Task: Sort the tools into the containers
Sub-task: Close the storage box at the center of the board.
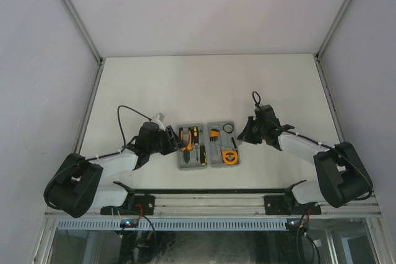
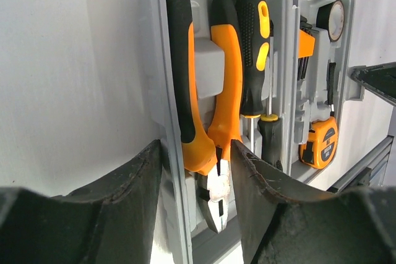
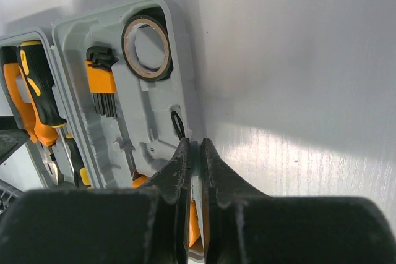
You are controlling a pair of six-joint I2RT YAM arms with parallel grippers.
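Two halves of the case (image 2: 153, 60) were laid open, tools seated inside; the label on the tape measure (image 2: 318, 143) could not be read. The left gripper (image 2: 197, 146) was spread around the pliers (image 2: 229, 60), the right gripper (image 3: 195, 143) closed on the rim.

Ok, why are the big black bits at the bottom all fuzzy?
Left wrist view: the left end effector's fingers sit too near the lens, so they blur; the pliers look sharp. Right wrist view: the right end effector's fingers blur too, and the table is dimmer up top, brighter below. Top view: even light, no glare.
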